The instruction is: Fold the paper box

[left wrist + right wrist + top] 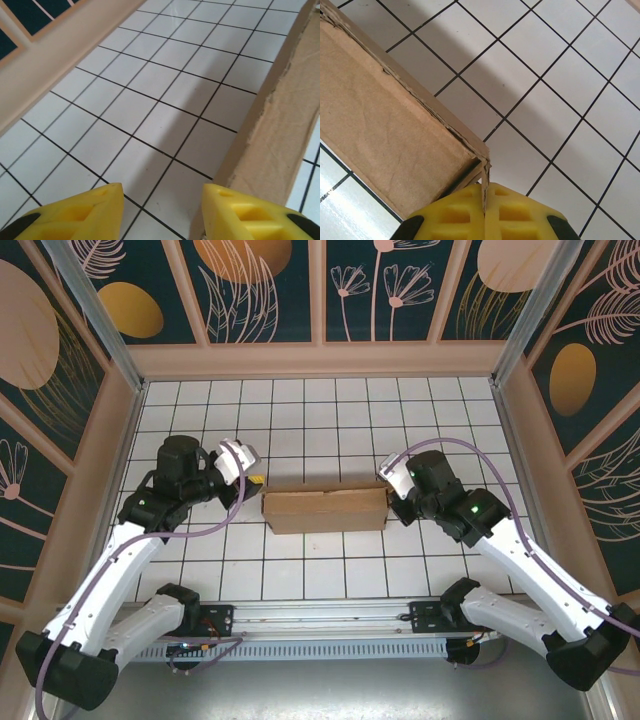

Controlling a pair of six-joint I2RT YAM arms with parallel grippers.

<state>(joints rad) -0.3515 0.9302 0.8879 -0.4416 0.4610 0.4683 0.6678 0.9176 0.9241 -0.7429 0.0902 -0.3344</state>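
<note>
The box [325, 510] is light, stiff cardboard, best gripped by its walls; right gripper [485, 194] pinches one, left gripper [162, 202] stands apart, empty.

You have no text, label, brand or number to read anywhere; the paper box [325, 508] shows plain brown cardboard, unprinted on every visible face.
</note>
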